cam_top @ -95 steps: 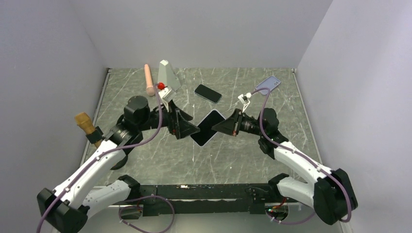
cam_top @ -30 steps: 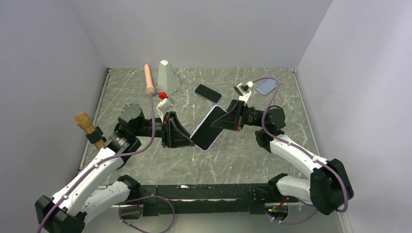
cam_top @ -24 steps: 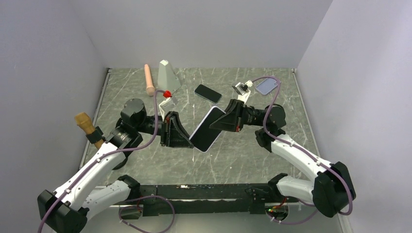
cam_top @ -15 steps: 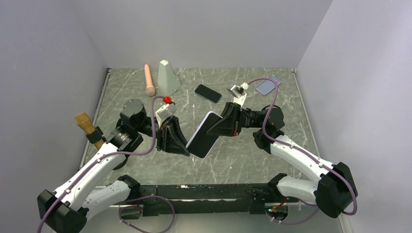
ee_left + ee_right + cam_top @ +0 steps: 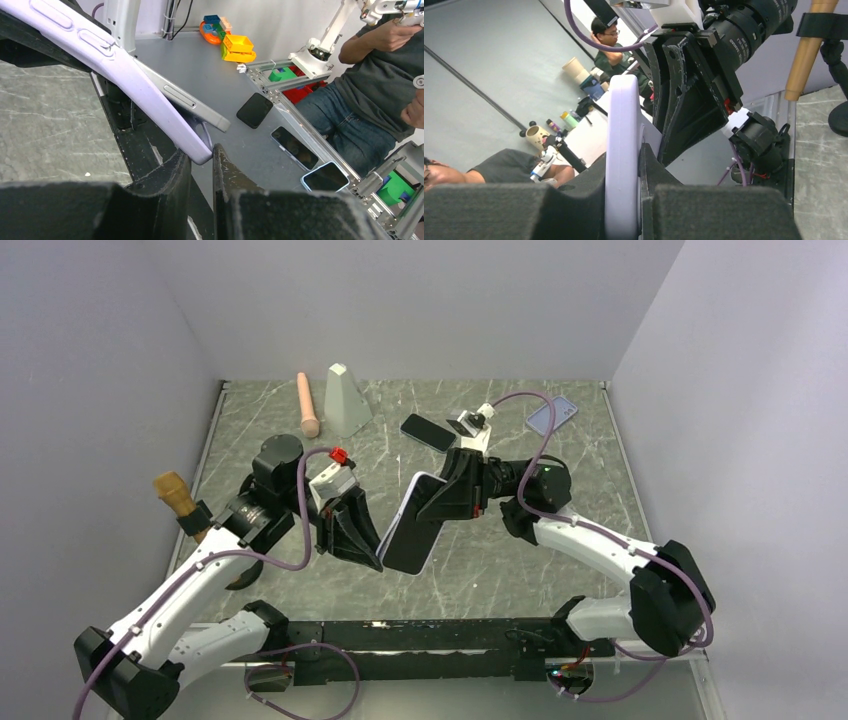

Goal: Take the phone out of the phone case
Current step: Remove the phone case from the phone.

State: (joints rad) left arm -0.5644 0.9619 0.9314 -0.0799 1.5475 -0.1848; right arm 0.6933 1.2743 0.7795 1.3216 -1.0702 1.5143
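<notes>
Presently the left hand is clenched on the lower corner of the lavender silicone phone case, where the grey-framed black phone appears to lift from the lip. Both hang tilted above the marble tabletop. The right hand clamps the upper end. Extraction looks barely begun; only the upper end looks seated. Open room lies below and toward the near edge.

3 plain pale-grey walls box in tabletop: grey-green marble look w/ white veins. Light even, shadows soft. Left wrist view, beyond the edge: grey surface, alu frame, seated person in dark tee + jeans.
</notes>
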